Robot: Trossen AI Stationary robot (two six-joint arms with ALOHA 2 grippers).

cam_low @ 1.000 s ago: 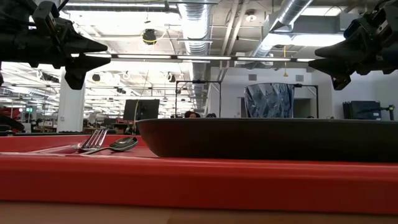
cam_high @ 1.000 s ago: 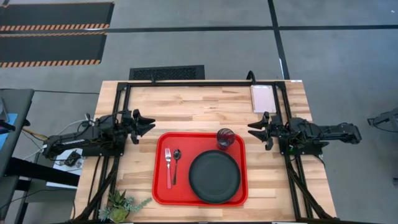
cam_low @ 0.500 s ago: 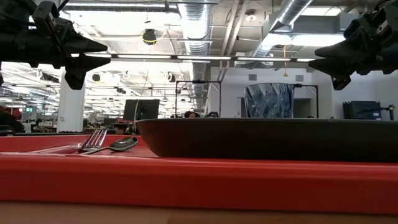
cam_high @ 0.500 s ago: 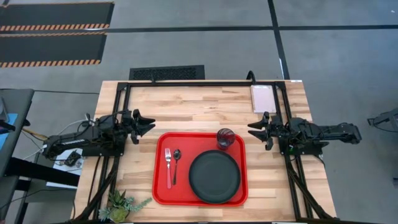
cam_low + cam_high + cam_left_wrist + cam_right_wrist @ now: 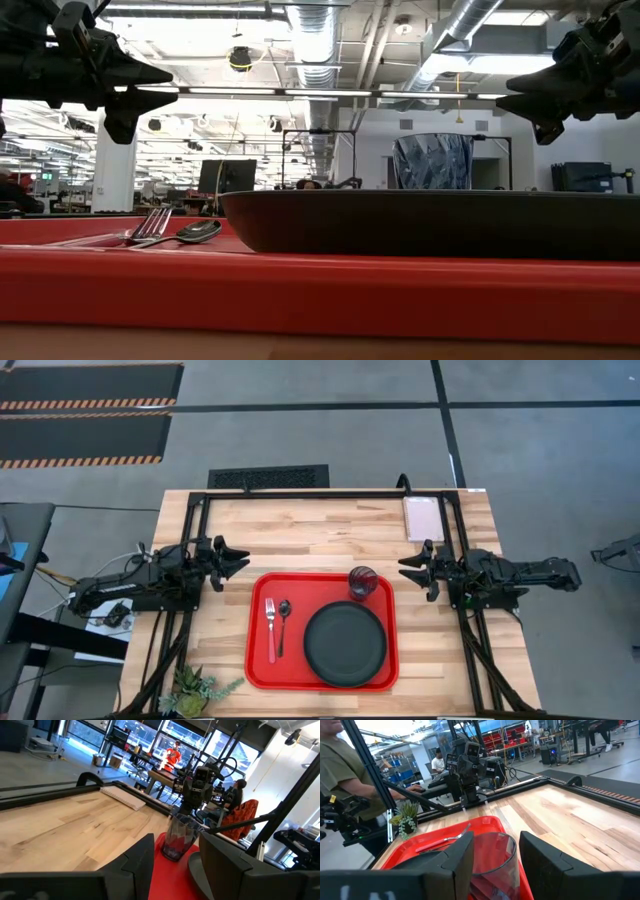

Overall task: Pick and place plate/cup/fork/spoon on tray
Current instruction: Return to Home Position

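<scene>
High view: plate (image 5: 345, 644), cup (image 5: 362, 582), fork (image 5: 270, 629) and spoon (image 5: 283, 622) sit on the tray (image 5: 258, 665), so both claws, left gripper (image 5: 236, 560) and right gripper (image 5: 408, 567), spread apart and empty, best stay clear.

Low view: the plate (image 5: 430, 222) hides the cup's (image 5: 431, 162) base; tray (image 5: 300, 290) cut off.

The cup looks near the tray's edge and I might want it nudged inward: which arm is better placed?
Probably the right: the right gripper hangs open beside the cup at the tray's far right corner. The left gripper is farther off.
</scene>
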